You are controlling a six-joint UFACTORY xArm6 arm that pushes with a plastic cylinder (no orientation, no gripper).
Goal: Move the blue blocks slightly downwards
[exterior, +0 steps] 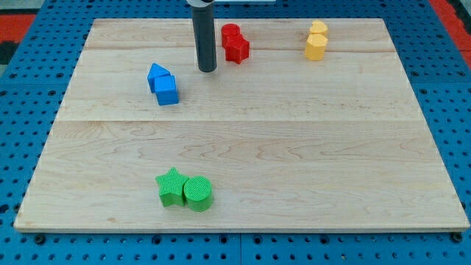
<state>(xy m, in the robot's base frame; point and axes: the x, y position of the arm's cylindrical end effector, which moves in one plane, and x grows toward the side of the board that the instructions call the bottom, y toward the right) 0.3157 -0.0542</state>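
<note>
My tip [207, 70] stands near the view's top of the wooden board [294, 147], and it touches no block. It is a plain rod with nothing to open or close, and it holds nothing. The two blue blocks lie to the view's left of my tip and a little lower: a blue cube [167, 91], and touching it a second blue block [157, 74], perhaps a triangle shape, hard to tell. Two red blocks [235, 43] sit just to the view's right of my tip. Two yellow blocks [316, 41] lie far right. A green star [171, 187] and green cylinder [198, 193] are far below.
</note>
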